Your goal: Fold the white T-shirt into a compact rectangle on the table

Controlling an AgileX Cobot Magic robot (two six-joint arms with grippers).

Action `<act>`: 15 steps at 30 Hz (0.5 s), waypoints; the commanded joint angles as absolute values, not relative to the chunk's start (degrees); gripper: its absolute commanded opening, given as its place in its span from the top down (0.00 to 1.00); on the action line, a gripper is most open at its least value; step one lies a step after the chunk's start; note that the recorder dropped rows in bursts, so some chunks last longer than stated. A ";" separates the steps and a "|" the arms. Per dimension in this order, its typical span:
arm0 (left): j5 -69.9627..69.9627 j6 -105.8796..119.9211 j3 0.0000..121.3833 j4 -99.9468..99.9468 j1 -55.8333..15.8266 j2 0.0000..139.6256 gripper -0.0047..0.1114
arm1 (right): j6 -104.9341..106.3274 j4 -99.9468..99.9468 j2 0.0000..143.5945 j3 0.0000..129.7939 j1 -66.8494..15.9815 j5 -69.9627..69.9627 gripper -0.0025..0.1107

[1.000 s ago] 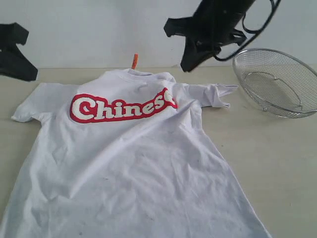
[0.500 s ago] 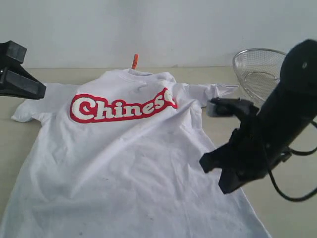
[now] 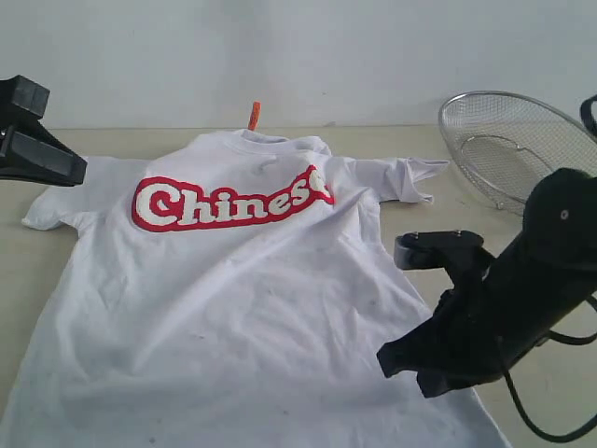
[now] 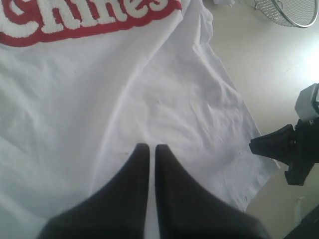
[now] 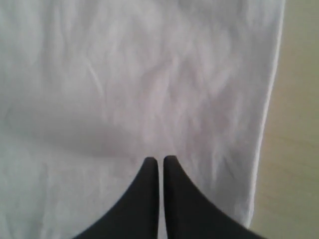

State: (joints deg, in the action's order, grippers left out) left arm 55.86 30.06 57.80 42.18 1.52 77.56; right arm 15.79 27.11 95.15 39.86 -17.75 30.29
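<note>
I record one legible marking: white raised lettering with a red outline (image 3: 229, 203) across the chest of the white short-sleeved cotton T-shirt (image 3: 233, 308). In the exterior view I read "Chines", followed by one more character lost in a fold of the cloth. The left wrist view shows the same lettering (image 4: 84, 22) cut by the frame edge; only "hines" can be made out. The small orange object behind the collar is too small for me to read.

Pale beige table (image 3: 19, 280) under a flat white T-shirt (image 3: 252, 308), wire-mesh basket (image 3: 508, 154) beside it.
</note>
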 commanded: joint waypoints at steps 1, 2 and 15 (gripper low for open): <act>55.54 30.54 57.60 43.06 1.44 77.20 0.92 | 15.59 27.54 98.86 39.39 -17.84 29.90 0.98; 55.78 30.84 57.60 43.06 1.44 77.20 0.92 | 15.59 27.68 98.84 39.39 -17.84 30.02 0.98; 56.16 31.07 57.60 43.06 1.44 75.92 0.92 | 12.32 24.60 99.28 37.11 -17.84 41.19 0.98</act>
State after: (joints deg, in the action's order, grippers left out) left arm 55.97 30.65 57.80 42.18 1.52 77.20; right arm 12.76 26.10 98.78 39.16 -17.75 39.78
